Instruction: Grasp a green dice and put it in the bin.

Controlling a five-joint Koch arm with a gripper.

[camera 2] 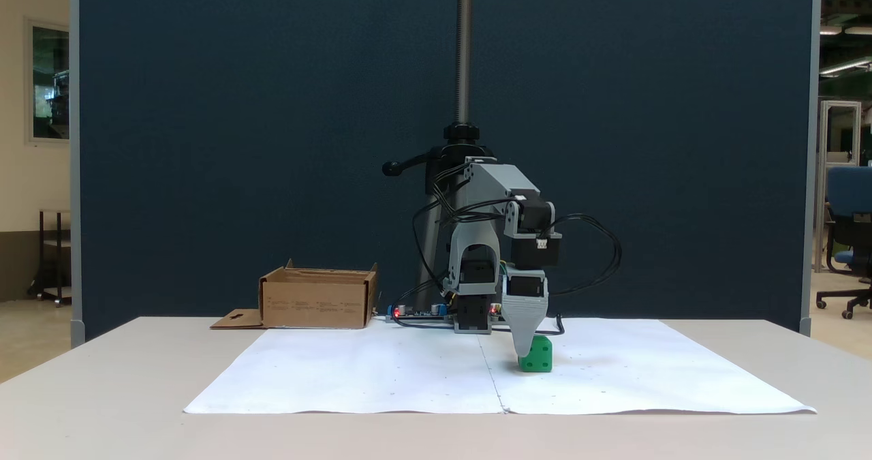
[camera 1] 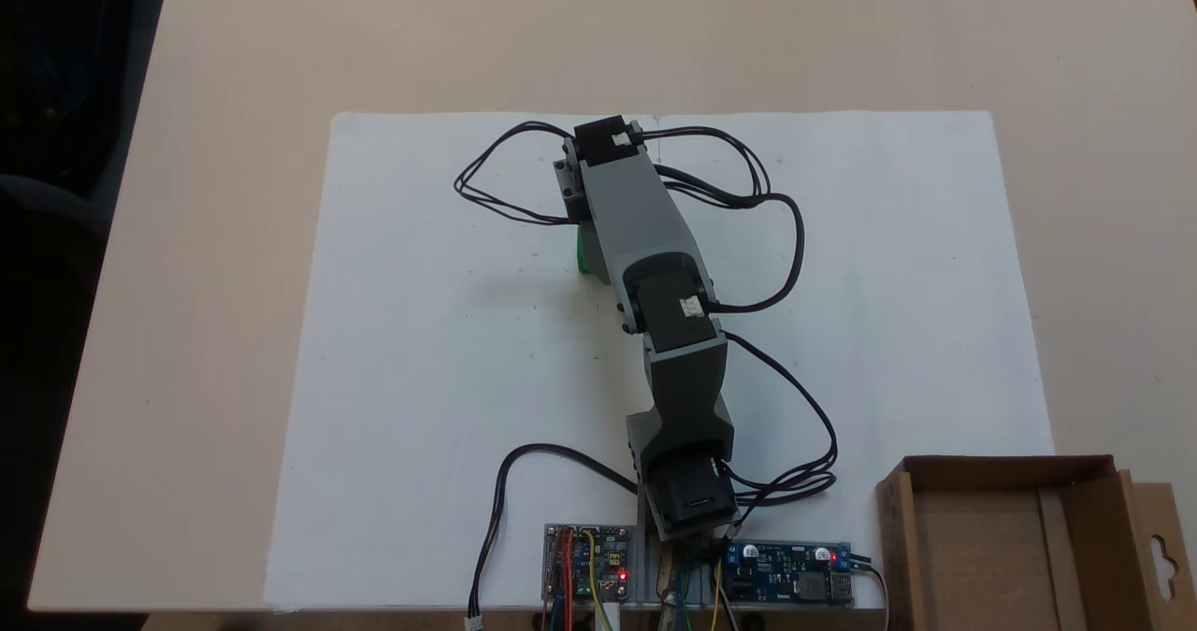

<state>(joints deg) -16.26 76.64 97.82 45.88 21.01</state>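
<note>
A pale surface (camera 2: 102,378) carries a white paper sheet (camera 2: 381,371), with the cardboard bin (camera 2: 317,300) at the sheet's far left corner in a fixed view. The grey arm (camera 1: 645,229) reaches down over the sheet. Its fingers (camera 2: 524,341) point down in front of the green dice (camera 2: 538,355), which rests on the paper; whether they are spread or pinching it cannot be told.

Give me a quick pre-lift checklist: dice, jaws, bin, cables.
1. Gripper down at the green dice: ok, its tip overlaps the cube's left side in a fixed view.
2. Jaws straddling the dice: cannot tell, one tip shows.
3. Dice resting on the white paper: ok.
4. Bin open and unobstructed: ok.
5. Cables clear of the dice: ok.
</note>
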